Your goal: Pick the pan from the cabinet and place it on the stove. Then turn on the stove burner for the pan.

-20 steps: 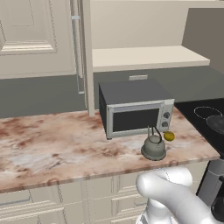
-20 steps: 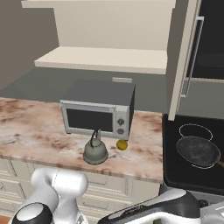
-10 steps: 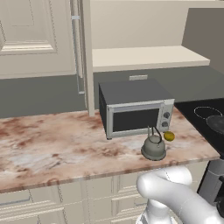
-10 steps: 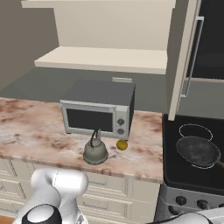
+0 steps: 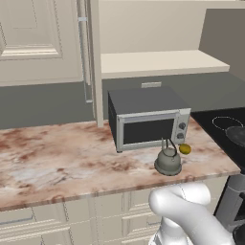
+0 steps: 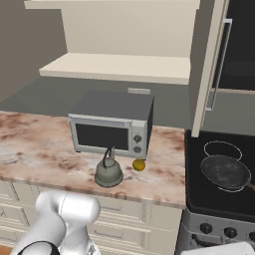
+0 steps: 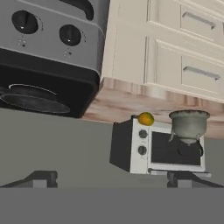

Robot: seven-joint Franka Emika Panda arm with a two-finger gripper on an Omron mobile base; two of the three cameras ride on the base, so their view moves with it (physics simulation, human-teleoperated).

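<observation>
Already the pan (image 6: pixel 225 172) is seen resting on the stove (image 6: pixel 199 191), over a white ring at the near left of the glossy black cooktop, its brownish handle running off toward the right edge of the right base view. It is judged to be rigid and moderately heavy, with weight biased toward the round body; the straight handle is taken as the natural place to be gripped, close to the body so that tipping is limited. On smooth glass it is likely to slide if nudged. What remains of the task is judged to be the burner: a row of dark knobs (image 6: pixel 216 229) is seen on the stove's grey front panel, and two of them (image 7: pixel 25 22) appear in the hand view. The fingers (image 7: pixel 109 179) stand fully spread with nothing between them. On the marbled surface (image 6: pixel 40 149) are found a grey kettle (image 6: pixel 108 171), a small yellow fruit (image 6: pixel 139 165) just beside it, and a microwave (image 6: pixel 110 122) behind.
</observation>
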